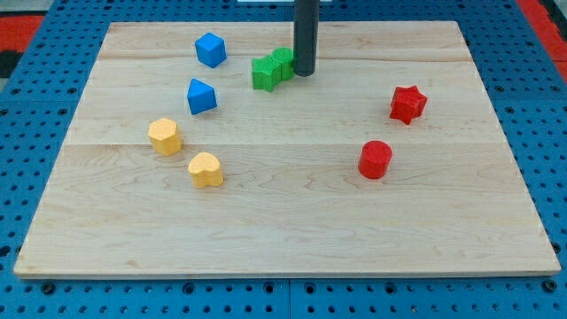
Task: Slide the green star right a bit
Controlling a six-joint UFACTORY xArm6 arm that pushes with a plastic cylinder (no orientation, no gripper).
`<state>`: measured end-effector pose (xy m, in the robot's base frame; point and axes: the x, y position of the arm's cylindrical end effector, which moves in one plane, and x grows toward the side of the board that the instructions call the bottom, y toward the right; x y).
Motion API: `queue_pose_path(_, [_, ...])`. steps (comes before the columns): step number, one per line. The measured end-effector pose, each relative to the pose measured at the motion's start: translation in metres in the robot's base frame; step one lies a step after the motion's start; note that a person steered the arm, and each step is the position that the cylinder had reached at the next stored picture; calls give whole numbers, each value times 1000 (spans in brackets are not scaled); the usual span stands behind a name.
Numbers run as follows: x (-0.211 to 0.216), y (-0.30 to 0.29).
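green star: the green star-shaped block [264, 73] sits near the view's top of the table, a little left of centre. Its outline is kinda lumpy from this angle, but it reads as a star to me.
its neighbour: a second green block [283, 60] is right up against the star, on its upper-right side. It's just left of the rod, and its round top shows it's a cylinder.
my tip: my tip [304, 73] is down on the wood, just beside that second green block on its right side, looks like it's touching or very nearly. So both green blocks are to the view's left of the tip, and the star is the farther one.
rod: the straight dark rod [306, 31] comes down from the view's top edge, pretty much upright.
gripper: the dark rod itself. The arm just ends in the plain rod, and nothing is held.
blue ones: a blue cube [211, 50] is up and left of the star. Another blue block with angled faces [201, 96] is lower left of it. Both are near it but apart.
yellow ones: a yellow hexagon-ish block [165, 136] and a yellow heart block [205, 169] sit further down on the left side.
red ones: a red star block [408, 104] and a red cylinder [375, 159] are well off to the view's right.
table: light wooden plank table [283, 239], resting on a blue pegboard surface [89, 301].
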<state>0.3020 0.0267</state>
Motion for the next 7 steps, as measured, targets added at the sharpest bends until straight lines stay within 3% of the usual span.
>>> queue_pose_path(1, [1, 0])
queue_pose_path(3, [60, 22])
queue_pose_path(4, [68, 17])
queue_pose_path(7, [36, 3])
